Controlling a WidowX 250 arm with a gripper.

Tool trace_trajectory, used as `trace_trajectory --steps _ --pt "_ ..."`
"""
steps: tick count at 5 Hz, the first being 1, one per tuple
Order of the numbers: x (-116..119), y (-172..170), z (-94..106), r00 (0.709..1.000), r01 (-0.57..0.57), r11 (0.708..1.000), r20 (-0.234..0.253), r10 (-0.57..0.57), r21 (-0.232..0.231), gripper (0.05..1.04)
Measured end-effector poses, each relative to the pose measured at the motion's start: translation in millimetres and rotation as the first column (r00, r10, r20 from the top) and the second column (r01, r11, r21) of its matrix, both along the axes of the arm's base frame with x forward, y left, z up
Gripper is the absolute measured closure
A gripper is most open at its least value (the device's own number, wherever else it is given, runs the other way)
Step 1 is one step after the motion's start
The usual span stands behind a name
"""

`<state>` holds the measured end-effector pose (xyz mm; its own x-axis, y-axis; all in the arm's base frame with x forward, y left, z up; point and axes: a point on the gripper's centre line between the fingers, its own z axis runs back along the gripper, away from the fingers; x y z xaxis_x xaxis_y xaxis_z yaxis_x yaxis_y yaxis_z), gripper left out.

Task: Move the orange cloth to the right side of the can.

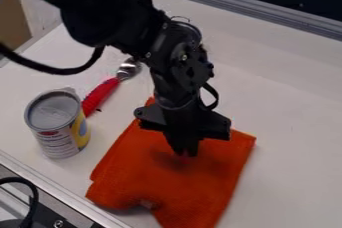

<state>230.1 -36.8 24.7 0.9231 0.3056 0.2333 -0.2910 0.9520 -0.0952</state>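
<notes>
Orange cloth (pixel 127 184): spread right of the can (pixel 57 132), under the gripper (pixel 186 153); grip state can't be told.
Near edge could be dragged toward the table rim (pixel 61 191) if fabric is snagged on lift; folds could be bunched if pressed too low. Can could be nudged if cloth is swept left, likewise the red-handled spoon (pixel 101 94) behind. Near corner is cut off by the frame; tip contact is lost in shadow; far edge is partly blocked by the gripper.
</notes>
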Motion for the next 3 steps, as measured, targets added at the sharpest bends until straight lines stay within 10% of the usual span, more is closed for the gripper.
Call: trace_trajectory --steps 3 --pt "7.5 5.4 38.8 1.000 -0.011 0.999 0.024 0.013 -0.053 0.095"
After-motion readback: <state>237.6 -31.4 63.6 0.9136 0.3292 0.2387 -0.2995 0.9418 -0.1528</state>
